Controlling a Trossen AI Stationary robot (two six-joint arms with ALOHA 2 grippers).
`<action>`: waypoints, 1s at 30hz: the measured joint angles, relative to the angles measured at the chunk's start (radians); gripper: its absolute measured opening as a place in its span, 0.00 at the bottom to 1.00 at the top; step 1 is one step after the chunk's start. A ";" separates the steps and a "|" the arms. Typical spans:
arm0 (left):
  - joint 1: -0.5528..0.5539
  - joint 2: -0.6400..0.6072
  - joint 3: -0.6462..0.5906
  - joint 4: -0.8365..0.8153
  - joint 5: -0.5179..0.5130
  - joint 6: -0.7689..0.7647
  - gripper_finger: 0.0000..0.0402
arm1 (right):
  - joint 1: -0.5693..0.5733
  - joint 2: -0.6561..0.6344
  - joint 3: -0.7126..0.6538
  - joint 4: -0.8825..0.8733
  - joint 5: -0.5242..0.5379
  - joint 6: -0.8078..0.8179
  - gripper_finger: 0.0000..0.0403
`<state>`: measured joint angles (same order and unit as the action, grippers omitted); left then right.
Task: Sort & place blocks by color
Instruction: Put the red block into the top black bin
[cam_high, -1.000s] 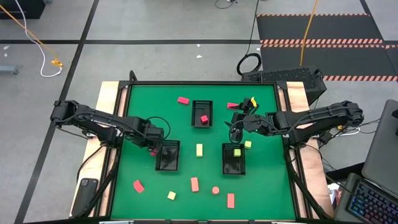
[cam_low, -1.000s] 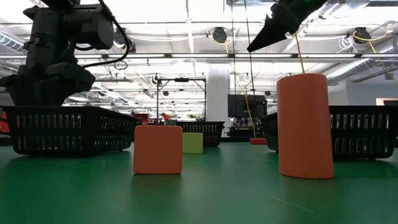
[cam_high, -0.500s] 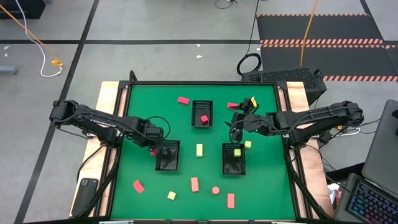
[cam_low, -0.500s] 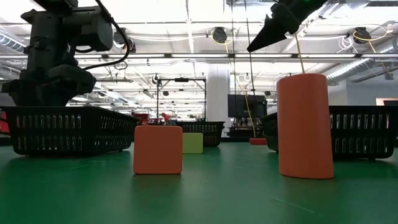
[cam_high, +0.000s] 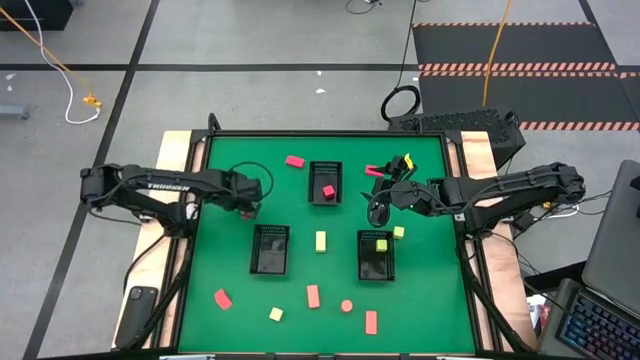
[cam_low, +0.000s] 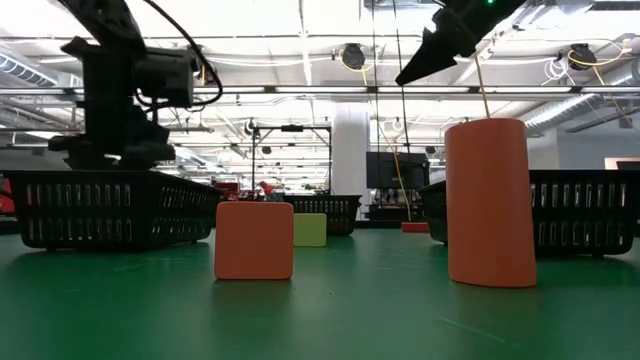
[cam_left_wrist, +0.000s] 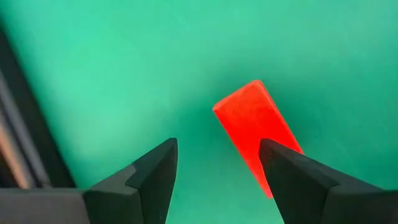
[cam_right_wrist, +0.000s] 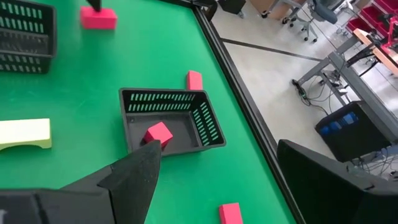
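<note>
My left gripper (cam_high: 250, 203) hangs over the green table (cam_high: 225, 260), beyond the left black tray (cam_high: 256, 250), pointing steeply down. In the left wrist view it (cam_left_wrist: 217, 143) is part open, with a red block (cam_left_wrist: 252, 121) at its fingers. My right gripper (cam_high: 378, 210) waits open and holds nothing, up over the table's right half beside the far tray (cam_high: 313, 180), which holds a red block (cam_high: 328, 190). The right tray (cam_high: 364, 262) holds a yellow block (cam_high: 381, 244). Pink, orange and yellow blocks lie loose on the table. My left gripper comes at the red block from above. The block lies slantwise across the gap between the fingers. One end (cam_left_wrist: 277, 180) runs behind one finger (cam_left_wrist: 298, 180), and the other end (cam_left_wrist: 245, 93) sticks out past the fingertips. Between the second finger and the block, green table shows.
Loose blocks: pink ones (cam_high: 294, 160) (cam_high: 374, 170) at the far side, yellow ones (cam_high: 321, 240) (cam_high: 398, 232) mid-table. Along the near edge lie a red one (cam_high: 222, 297), a yellow one (cam_high: 275, 314), orange bars (cam_high: 313, 295) (cam_high: 371, 321) and a round one (cam_high: 347, 306). The left tray looks empty.
My left gripper has swung from beside the left tray's near-left side toward the table's far edge, turning as it went. The red block has gone with it. Most of the move came in the last half second.
</note>
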<state>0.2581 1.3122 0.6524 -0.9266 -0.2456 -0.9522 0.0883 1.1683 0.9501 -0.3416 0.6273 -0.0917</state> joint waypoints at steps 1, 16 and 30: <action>0.026 0.000 -0.001 0.010 -0.015 0.020 0.58 | -0.002 0.000 0.000 0.000 0.000 0.000 0.78; 0.152 -0.015 0.187 0.029 0.028 0.173 0.58 | -0.004 0.000 0.000 -0.002 0.000 0.000 0.78; 0.122 0.067 0.126 0.065 0.028 -0.038 0.58 | -0.004 0.000 0.000 -0.028 -0.001 0.024 0.78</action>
<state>0.3805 1.3787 0.7787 -0.8612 -0.2180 -0.9906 0.0845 1.1683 0.9504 -0.3699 0.6262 -0.0677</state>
